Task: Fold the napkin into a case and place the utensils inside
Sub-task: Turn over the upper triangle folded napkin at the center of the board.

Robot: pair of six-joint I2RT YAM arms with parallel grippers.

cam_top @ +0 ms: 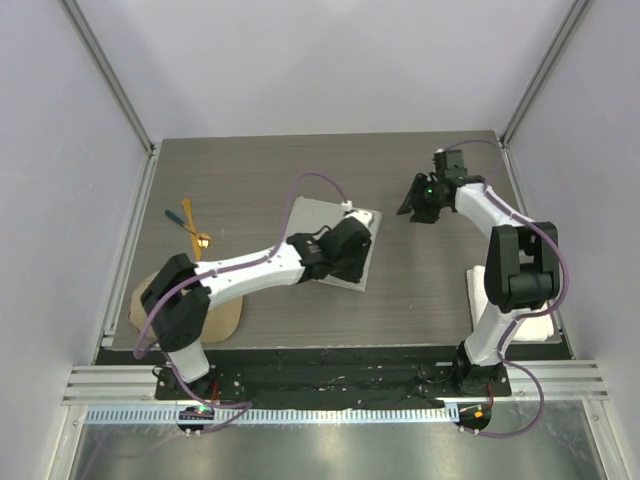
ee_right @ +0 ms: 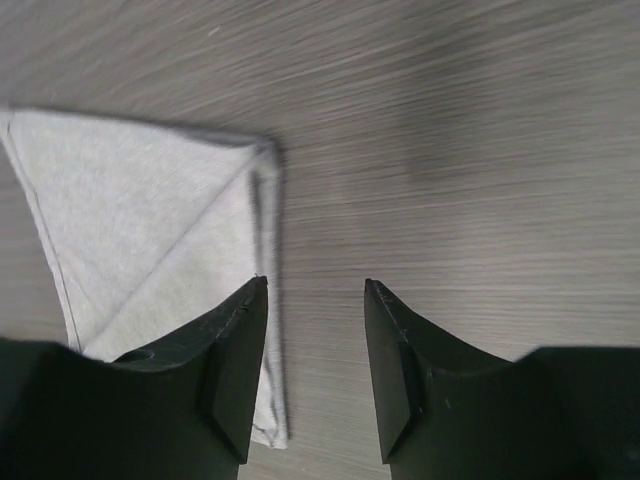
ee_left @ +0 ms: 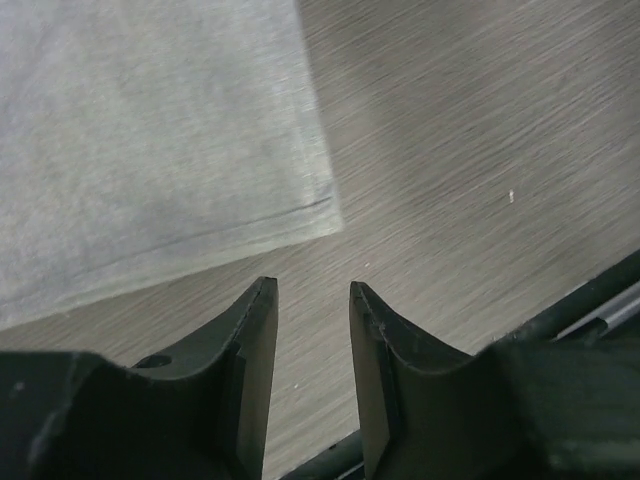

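Napkin (cam_top: 322, 217): folded, mid-table, partly under the left arm. Left gripper (ee_left: 312, 290): jaws parted, empty, just off the napkin's corner. Right gripper (ee_right: 315, 285): parted, empty, right of napkin. Utensils (cam_top: 192, 228): well left of napkin. Risk: a finger snagging the hem may drag the fold open. Obscured: fold layers beneath arm; utensil count unclear.

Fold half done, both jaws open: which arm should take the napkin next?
Left, probably: left gripper hangs at the napkin's edge; right gripper stands off its corner, over the table.
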